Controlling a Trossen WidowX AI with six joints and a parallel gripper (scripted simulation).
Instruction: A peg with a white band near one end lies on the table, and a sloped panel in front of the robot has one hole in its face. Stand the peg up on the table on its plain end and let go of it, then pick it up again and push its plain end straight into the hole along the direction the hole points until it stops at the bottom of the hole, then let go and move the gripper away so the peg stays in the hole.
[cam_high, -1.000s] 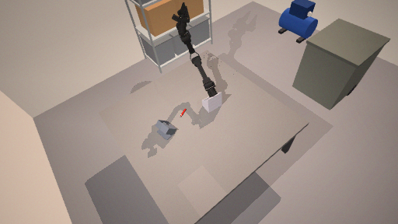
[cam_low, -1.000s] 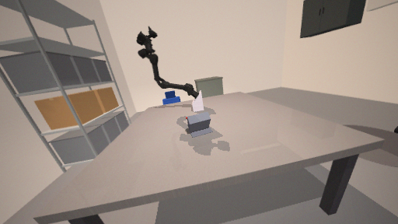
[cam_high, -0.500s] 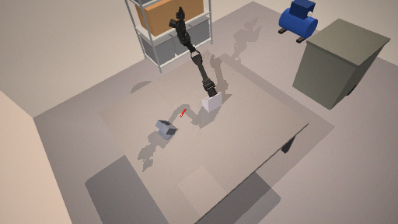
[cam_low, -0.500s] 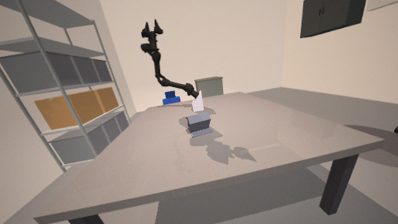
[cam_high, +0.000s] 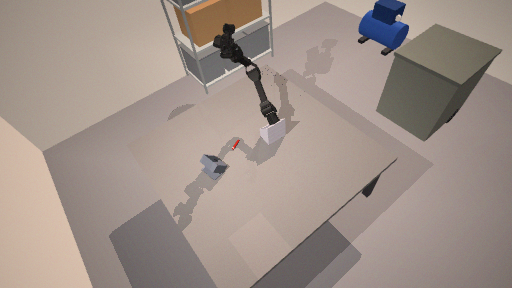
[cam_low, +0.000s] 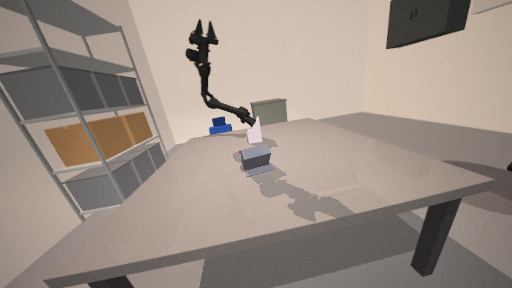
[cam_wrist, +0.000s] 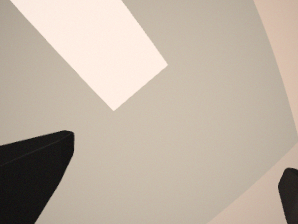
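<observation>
The red peg (cam_high: 236, 144) (cam_low: 240, 151) lies on the table between the arm's base and the grey sloped panel (cam_high: 219, 167) (cam_low: 256, 159). In the top view a pale end shows on the side nearer the panel; in the exterior view the panel hides most of the peg. The hole cannot be made out clearly. My gripper (cam_low: 205, 24) (cam_wrist: 180, 162) is open and empty, raised high above the table and far from the peg, its fingers pointing upward. The wrist view shows both dark fingers wide apart with only wall or ceiling surfaces behind them.
A white wedge-shaped block (cam_high: 273, 132) (cam_low: 254, 133) stands at the arm's base. The table (cam_high: 310, 165) (cam_low: 165, 215) carries the arm's shadow. Shelving (cam_high: 204, 75) (cam_low: 75, 102) with boxes, a blue machine (cam_high: 382, 30) and a green-grey cabinet (cam_high: 425, 85) stand beyond the table.
</observation>
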